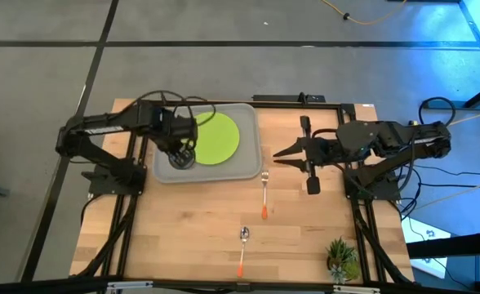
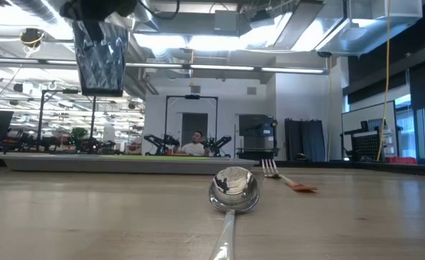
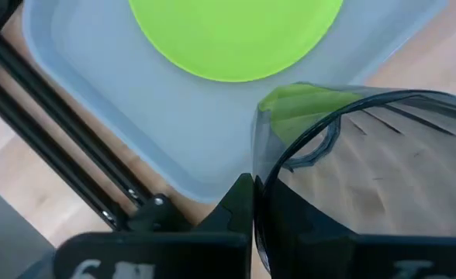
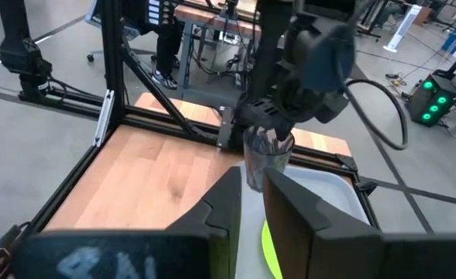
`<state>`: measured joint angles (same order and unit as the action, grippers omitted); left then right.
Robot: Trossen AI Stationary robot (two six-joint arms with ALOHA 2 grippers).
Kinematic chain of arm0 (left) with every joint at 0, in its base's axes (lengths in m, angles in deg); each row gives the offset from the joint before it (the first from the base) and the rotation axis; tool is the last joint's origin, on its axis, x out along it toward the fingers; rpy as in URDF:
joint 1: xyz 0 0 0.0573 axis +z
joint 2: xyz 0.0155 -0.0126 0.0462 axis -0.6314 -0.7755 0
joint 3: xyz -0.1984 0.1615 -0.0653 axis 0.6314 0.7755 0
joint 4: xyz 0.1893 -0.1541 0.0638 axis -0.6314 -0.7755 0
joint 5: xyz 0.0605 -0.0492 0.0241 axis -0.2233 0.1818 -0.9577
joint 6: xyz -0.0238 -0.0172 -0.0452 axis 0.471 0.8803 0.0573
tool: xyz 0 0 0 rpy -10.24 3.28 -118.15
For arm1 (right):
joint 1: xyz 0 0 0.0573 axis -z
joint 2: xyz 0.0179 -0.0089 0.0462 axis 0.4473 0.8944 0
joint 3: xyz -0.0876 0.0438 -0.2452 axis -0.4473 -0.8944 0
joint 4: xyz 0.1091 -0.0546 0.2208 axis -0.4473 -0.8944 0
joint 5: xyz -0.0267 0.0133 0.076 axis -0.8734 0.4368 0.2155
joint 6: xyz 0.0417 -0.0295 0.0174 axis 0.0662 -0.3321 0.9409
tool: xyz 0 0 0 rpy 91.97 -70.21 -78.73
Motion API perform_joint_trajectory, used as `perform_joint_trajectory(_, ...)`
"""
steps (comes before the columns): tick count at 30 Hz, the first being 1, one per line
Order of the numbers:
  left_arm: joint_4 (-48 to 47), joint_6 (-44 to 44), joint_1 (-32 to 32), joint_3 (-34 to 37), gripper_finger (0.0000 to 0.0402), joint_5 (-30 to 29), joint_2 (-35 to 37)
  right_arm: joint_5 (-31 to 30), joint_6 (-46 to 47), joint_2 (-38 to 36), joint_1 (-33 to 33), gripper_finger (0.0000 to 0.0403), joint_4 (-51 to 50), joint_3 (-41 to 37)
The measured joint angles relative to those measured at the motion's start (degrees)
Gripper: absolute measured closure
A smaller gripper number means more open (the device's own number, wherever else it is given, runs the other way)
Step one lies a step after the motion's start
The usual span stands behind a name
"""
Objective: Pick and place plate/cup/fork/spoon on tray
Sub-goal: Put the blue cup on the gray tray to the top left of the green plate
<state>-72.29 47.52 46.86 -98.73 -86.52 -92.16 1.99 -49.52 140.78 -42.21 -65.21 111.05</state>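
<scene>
The left claw (image 1: 180, 155) is clamped on the rim of the cup (image 1: 180, 158) and holds it upright in the air over the tray (image 1: 168, 173), above the tray's bare near-left part. In the low view the cup (image 2: 100, 56) hangs well clear of the surface (image 1: 191, 237), and in the left wrist view 1 finger (image 3: 237, 203) presses against the cup's wall (image 3: 352, 178). The plate (image 1: 215, 137) lies flat inside the tray, just beside the cup.

The right claw (image 1: 277, 154) waits above the surface to the right of the tray, holding nothing, its 2 fingers a little apart.

The fork (image 1: 265, 193) lies on the surface just beyond the tray's near-right corner, tines pointing toward the tray and handle toward the front edge. The spoon (image 1: 242, 248) lies nearer the front edge, apart from the fork, bowl toward the tray. A small potted plant (image 1: 342, 259) stands at the front-right corner.
</scene>
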Motion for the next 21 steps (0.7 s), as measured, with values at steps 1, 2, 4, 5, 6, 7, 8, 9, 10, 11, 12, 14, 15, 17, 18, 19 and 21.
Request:
perform_joint_trajectory(1, 0.13, -2.23, 1.31, 0.00, 0.0398, 0.86, 0.00, -0.96, 0.10, -0.22, 0.00, 0.0340, -0.23, 0.00)
perform_joint_trajectory(2, 0.43, -4.45, 2.60, 0.00, 0.0398, 1.43, 0.00, -2.08, 0.28, -0.51, 0.00, 0.0340, -0.52, 0.00)
perform_joint_trajectory(4, 1.43, -8.56, 5.32, 0.00, 0.0398, 2.31, 0.00, -4.26, 1.59, -1.18, 0.00, 0.0340, -1.44, -0.02)
perform_joint_trajectory(5, 1.61, -10.45, 6.81, 0.00, 0.0398, 2.61, 0.00, -4.83, 2.28, -1.56, 0.02, 0.0340, -1.75, -0.02)
perform_joint_trajectory(6, 1.56, -12.16, 8.50, 0.00, 0.0398, 2.79, 0.00, -4.91, 3.21, -1.92, 0.04, 0.0340, -1.95, -0.02)
perform_joint_trajectory(7, 1.49, -13.45, 10.21, 0.00, 0.0398, 2.78, 0.00, -4.98, 3.86, -2.26, 0.04, 0.0340, -2.21, -0.02)
perform_joint_trajectory(8, 1.49, -14.18, 12.05, 0.00, 0.0398, 2.67, 0.00, -5.07, 4.81, -2.46, 0.04, 0.0340, -2.47, -0.02)
perform_joint_trajectory(9, 1.49, -14.70, 14.03, 0.00, 0.0398, 2.41, 0.00, -5.06, 5.24, -2.65, 0.04, 0.0340, -2.56, -0.02)
perform_joint_trajectory(10, 1.51, -14.91, 15.99, 0.00, 0.0398, 1.73, 0.00, -5.04, 5.84, -2.72, 0.04, 0.0340, -2.71, -0.02)
perform_joint_trajectory(11, 1.53, -14.93, 17.93, 0.00, 0.0398, 0.66, 0.00, -5.04, 6.14, -2.72, 0.04, 0.0340, -2.83, -0.02)
perform_joint_trajectory(12, 1.69, -14.93, 19.86, 0.00, 0.0398, -0.42, 0.00, -5.04, 6.23, -2.72, 0.04, 0.0340, -2.83, -0.02)
perform_joint_trajectory(14, 3.33, -15.06, 23.38, 0.02, 0.0398, -0.87, -0.02, -5.04, 6.12, -2.72, 0.04, 0.0340, -2.82, -0.02)
perform_joint_trajectory(15, 4.40, -15.36, 24.76, 0.02, 0.0398, -0.91, -0.18, -5.05, 6.12, -2.72, 0.04, 0.0340, -2.81, -0.02)
perform_joint_trajectory(17, 6.33, -16.35, 26.86, 0.06, 0.0398, -0.87, -0.59, -5.73, 6.09, -2.72, 0.04, 0.0340, -2.79, -0.02)
perform_joint_trajectory(18, 6.79, -16.44, 28.08, 0.07, 0.0398, -0.83, -0.65, -6.63, 6.08, -2.72, 0.04, 0.0340, -2.79, -0.02)
perform_joint_trajectory(19, 6.98, -16.44, 29.40, 0.07, 0.0398, -0.86, -0.64, -7.70, 6.09, -2.72, 0.04, 0.0340, -2.79, -0.02)
perform_joint_trajectory(21, 8.21, -16.44, 31.67, 0.64, 0.0398, -1.63, -0.52, -9.18, 6.05, -2.72, 0.04, 0.0340, -2.79, -0.02)
